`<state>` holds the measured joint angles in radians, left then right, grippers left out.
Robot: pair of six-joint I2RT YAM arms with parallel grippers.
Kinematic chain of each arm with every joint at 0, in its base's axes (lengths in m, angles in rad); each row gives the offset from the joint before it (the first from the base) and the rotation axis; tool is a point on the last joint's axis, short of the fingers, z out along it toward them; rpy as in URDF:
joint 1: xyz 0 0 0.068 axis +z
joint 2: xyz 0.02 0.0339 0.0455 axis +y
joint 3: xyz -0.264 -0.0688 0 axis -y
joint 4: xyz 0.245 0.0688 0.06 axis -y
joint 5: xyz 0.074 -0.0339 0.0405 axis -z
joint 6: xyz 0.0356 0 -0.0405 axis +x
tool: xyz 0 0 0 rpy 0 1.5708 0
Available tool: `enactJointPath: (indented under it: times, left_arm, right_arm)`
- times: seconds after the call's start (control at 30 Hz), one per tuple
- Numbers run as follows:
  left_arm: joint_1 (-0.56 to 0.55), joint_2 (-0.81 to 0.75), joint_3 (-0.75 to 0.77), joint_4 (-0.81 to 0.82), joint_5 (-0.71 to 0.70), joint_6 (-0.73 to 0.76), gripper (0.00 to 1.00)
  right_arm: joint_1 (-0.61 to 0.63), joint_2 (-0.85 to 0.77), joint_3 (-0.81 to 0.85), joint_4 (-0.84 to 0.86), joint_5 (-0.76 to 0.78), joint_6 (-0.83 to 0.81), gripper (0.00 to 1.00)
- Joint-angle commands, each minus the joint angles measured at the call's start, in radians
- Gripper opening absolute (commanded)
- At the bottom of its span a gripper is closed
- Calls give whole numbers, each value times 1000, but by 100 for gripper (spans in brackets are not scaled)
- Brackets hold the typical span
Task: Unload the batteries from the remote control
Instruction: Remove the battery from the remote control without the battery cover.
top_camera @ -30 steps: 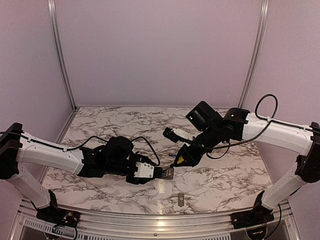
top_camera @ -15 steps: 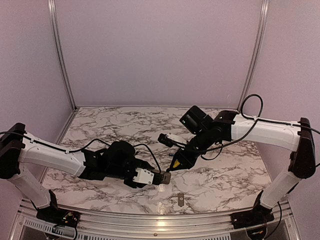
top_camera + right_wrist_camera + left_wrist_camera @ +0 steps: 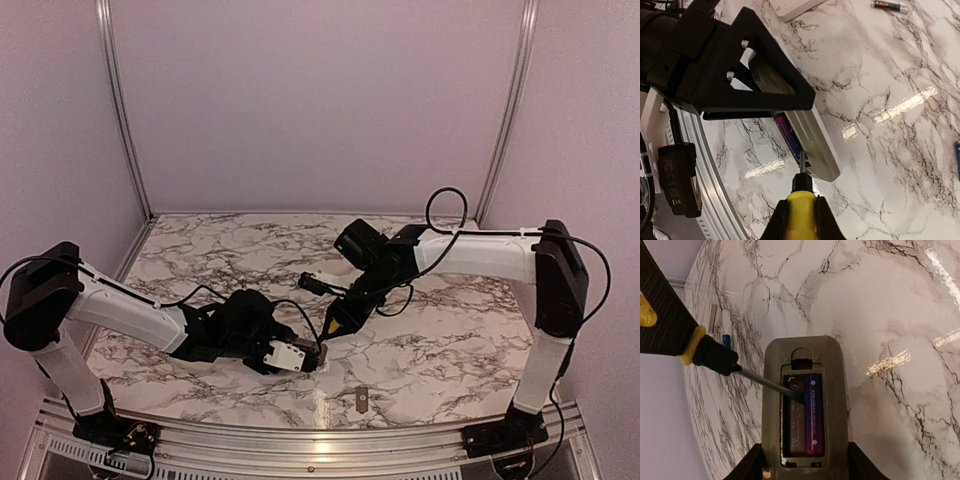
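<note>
While the left gripper pinches the remote, the right gripper clamps the screwdriver, its tip at the one battery left inside.

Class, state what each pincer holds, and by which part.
Left pincer: remote control, by its battery-end sides. Right pincer: screwdriver, by its handle.

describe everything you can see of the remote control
The remote control is a grey-beige plastic slab with rounded corners, clamped at one end by the left pincer. Its back cover is off, and the open bay holds one battery beside an empty slot. The shaft tip of the screwdriver, held by the right pincer, pokes into that bay at the battery's end.
</note>
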<state>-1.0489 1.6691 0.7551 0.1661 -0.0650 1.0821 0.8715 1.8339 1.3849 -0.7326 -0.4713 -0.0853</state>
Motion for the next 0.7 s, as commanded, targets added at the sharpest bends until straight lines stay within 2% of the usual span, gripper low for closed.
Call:
enactJointPath:
  times: [0.0,0.3,0.47,0.67]
  left_arm:
    - [18,13,12,299,-82,63,0]
    - [52,53,19,367,-126,112,0]
    - [64,63,21,371,-133,124,0]
    - [66,61,15,376,-139,94,0]
  right_arm:
    - [-23,78,30,15,-138,-3,0]
    - [-43,233,136,-54,-268,-31,0]
    - [-46,274,213,-117,-217,-25,0]
    - [-55,243,234,-127,-208,-7,0]
